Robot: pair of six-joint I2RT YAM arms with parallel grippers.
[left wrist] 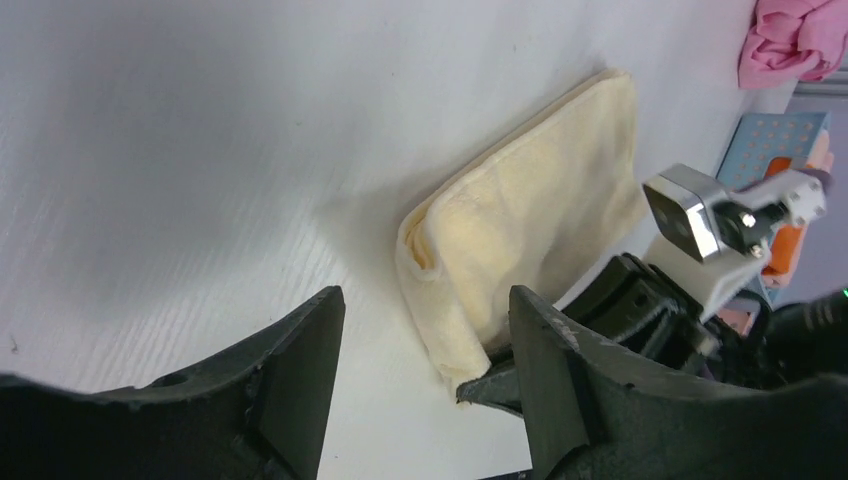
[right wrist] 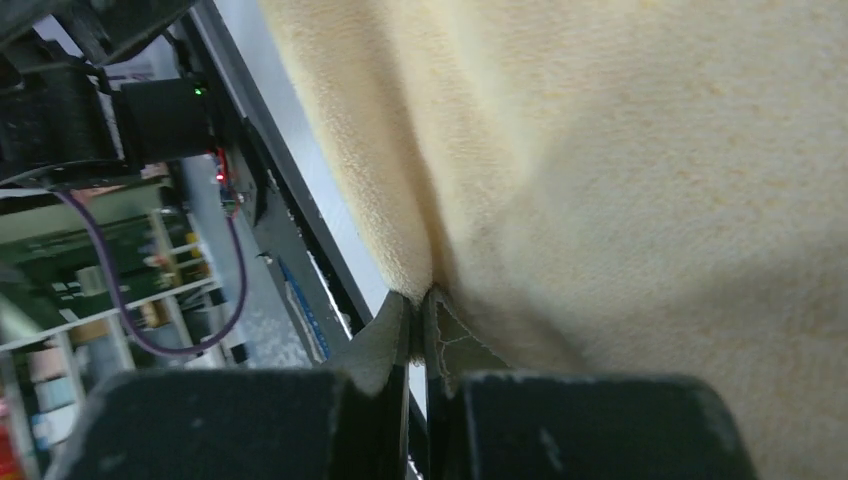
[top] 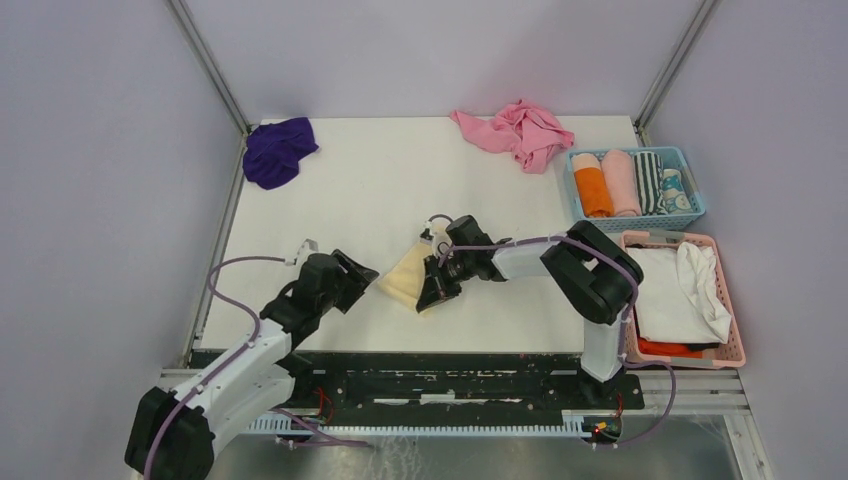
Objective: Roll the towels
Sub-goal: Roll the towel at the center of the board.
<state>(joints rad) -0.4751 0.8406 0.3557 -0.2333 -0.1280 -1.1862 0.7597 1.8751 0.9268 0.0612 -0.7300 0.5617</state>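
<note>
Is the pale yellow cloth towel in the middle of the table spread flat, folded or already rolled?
Folded, not rolled: the pale yellow cloth towel lies flat in stacked layers, with the right claw pinching one edge.

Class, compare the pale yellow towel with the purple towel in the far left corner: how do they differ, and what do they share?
The yellow towel is pale cream; the purple towel is deep violet. The yellow towel lies folded in flat layers; the purple towel is a crumpled heap. The right gripper pinches the yellow towel's edge; nothing touches the purple towel. Both are soft cloths on the white table, neither rolled.
</note>
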